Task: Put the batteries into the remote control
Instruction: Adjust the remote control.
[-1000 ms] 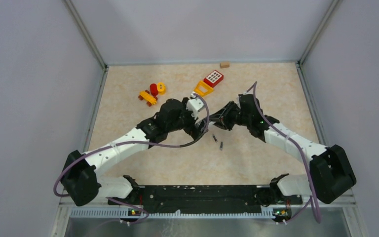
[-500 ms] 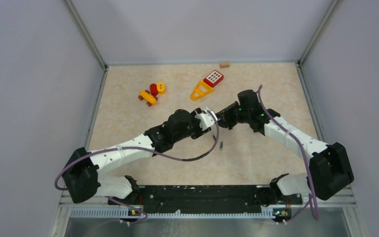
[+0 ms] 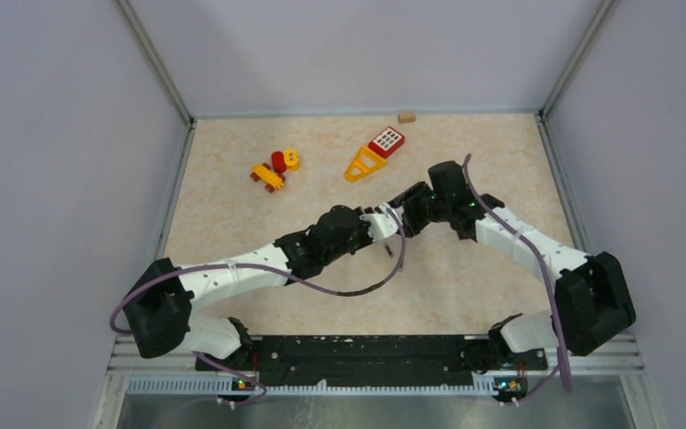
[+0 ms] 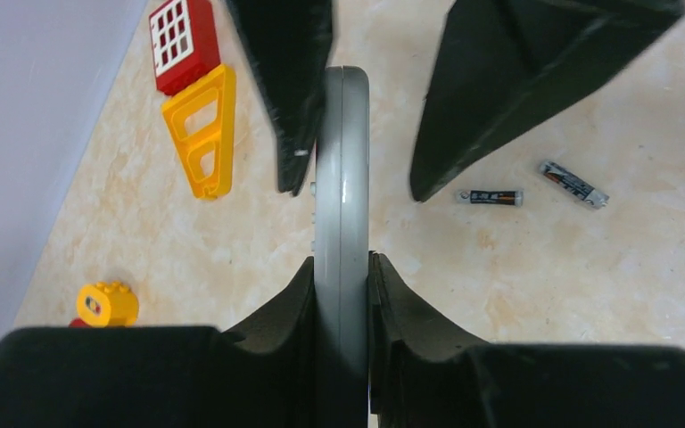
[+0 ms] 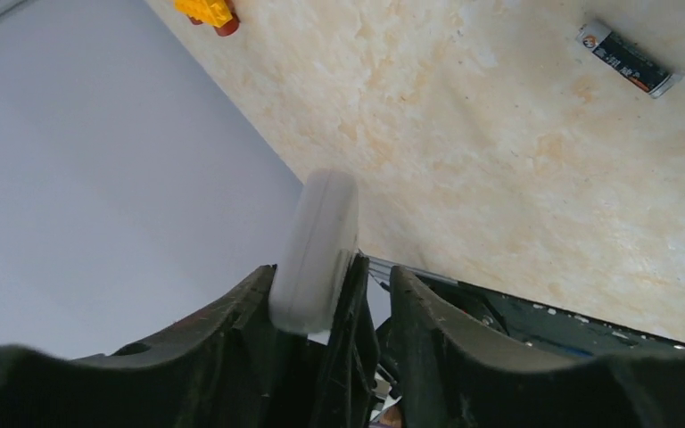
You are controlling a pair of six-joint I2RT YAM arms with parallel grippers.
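Two batteries (image 4: pixel 491 197), right of left end effector (image 4: pixel 342 272) gripping remote (image 4: pixel 342 134)

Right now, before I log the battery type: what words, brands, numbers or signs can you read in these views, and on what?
None can be read.
Battery nearer the remote: label print, too small and blurred.
Farther battery: orange and white print, too blurred.
Remote: seen edge-on, no marking shows.
Red brick: white grid only, no characters.
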